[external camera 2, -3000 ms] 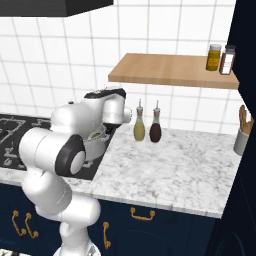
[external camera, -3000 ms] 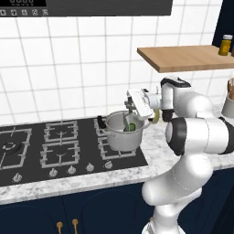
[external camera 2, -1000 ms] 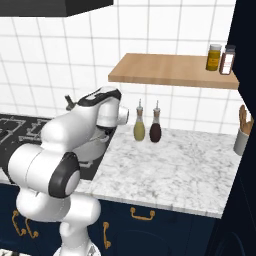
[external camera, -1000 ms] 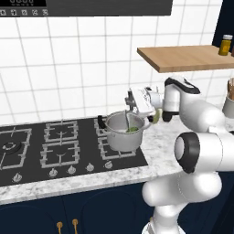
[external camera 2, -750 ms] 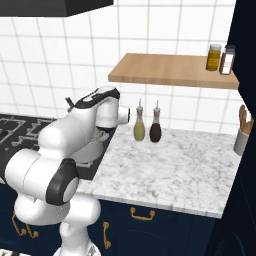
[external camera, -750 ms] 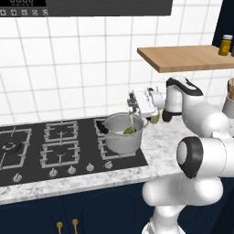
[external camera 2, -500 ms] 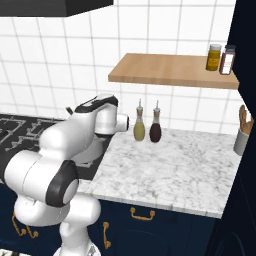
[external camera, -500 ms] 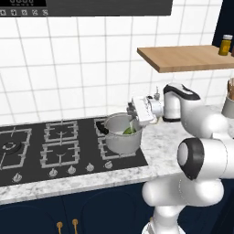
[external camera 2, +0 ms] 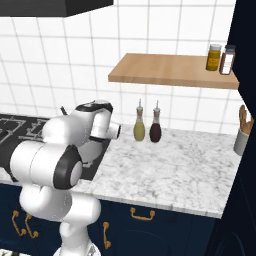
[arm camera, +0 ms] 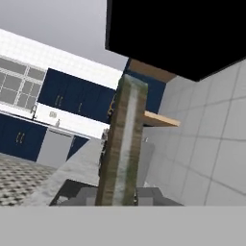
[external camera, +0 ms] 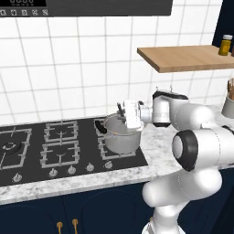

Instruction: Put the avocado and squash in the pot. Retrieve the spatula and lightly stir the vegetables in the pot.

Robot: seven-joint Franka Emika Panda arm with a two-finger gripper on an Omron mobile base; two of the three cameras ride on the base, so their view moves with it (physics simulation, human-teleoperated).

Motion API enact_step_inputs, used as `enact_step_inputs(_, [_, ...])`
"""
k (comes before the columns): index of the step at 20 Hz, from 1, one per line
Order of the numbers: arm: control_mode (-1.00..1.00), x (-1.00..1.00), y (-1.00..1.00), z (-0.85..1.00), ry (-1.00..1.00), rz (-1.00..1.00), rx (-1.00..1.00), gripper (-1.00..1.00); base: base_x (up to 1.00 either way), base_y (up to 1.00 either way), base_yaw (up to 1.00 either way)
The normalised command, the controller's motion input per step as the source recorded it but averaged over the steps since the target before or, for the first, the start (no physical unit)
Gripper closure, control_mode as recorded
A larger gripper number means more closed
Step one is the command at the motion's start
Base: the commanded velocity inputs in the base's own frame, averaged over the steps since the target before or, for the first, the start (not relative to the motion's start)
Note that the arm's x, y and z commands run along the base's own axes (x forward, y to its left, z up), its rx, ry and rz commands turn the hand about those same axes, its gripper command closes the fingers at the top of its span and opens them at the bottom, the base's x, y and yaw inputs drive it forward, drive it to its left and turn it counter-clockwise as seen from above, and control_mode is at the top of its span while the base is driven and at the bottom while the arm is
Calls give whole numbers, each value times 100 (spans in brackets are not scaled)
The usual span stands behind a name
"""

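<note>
One steel pot (external camera: pixel 121 139) sits on the stove's (external camera: pixel 27 153) right-front burner, next to the marble counter (external camera: pixel 157 144). The arm's hand lies approx. level, pointing left, w/ the gripper (external camera: pixel 122 110) just above the pot's rim on the wall side. In the hand view a long green-brown spatula handle stands btwn the fingertips (arm camera: pixel 84 195), which sit close on either side of it. Can't tell whether they clamp it or are slightly apart. Pot contents can't be made out.
</note>
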Motion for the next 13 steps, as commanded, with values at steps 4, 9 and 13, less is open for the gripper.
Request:
enact_step_inputs(4, [-100, 0, 10, 0, -12, 0, 16, 100, 0, 0, 0])
enact_step_inputs(9, [-100, -10, -4, 56, -5, 0, 2, 100, 0, 0, 0])
enact_step_inputs(13, [-100, -38, -8, 86, 0, 0, -6, 100, 0, 0, 0])
